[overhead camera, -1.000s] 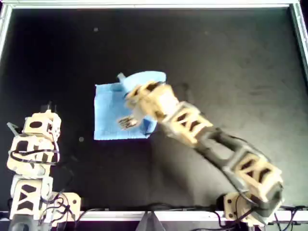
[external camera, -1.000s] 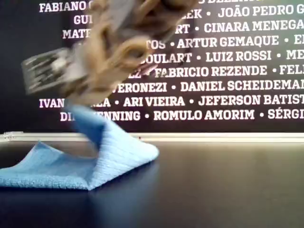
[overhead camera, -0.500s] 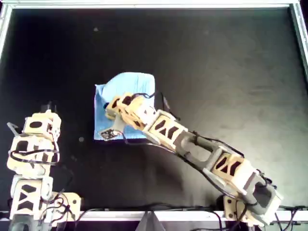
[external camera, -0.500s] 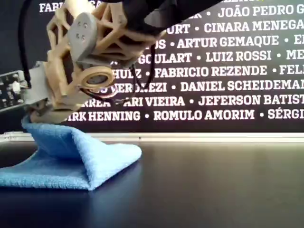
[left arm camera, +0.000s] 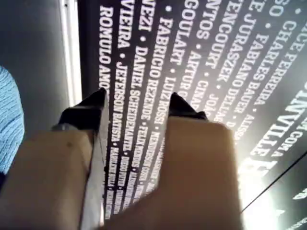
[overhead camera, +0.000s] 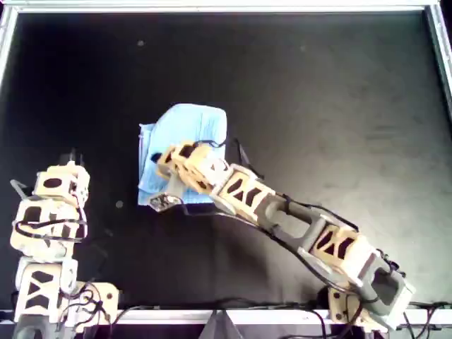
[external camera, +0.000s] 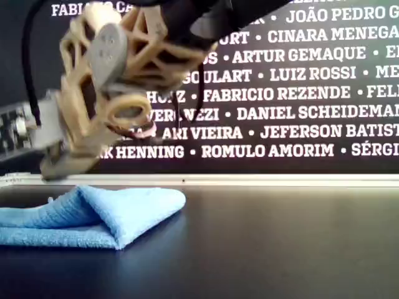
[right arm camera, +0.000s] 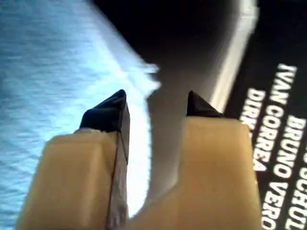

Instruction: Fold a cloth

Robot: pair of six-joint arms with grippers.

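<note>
The light blue cloth (overhead camera: 189, 128) lies folded over on the black table, its rounded fold toward the exterior view's right (external camera: 118, 208). My right gripper (overhead camera: 154, 158) hovers just above the cloth's edge at the overhead view's left, and in the exterior view (external camera: 62, 165) it hangs a little above the fabric. In the right wrist view that gripper (right arm camera: 156, 108) is open, nothing between its fingers, with the cloth (right arm camera: 48, 72) blurred below. My left gripper (overhead camera: 72, 155) rests at the overhead view's lower left, open (left arm camera: 136, 100), facing the lettered wall.
A metal rail (overhead camera: 226, 7) frames the black table (overhead camera: 332, 106). A dark banner with white names (external camera: 299, 93) stands behind the table. A sliver of the cloth (left arm camera: 9, 120) shows in the left wrist view.
The right gripper has let go of the raised cloth flap, which has dropped flat onto the layer below. The gripper now sits open just above it. The left arm has not moved.
</note>
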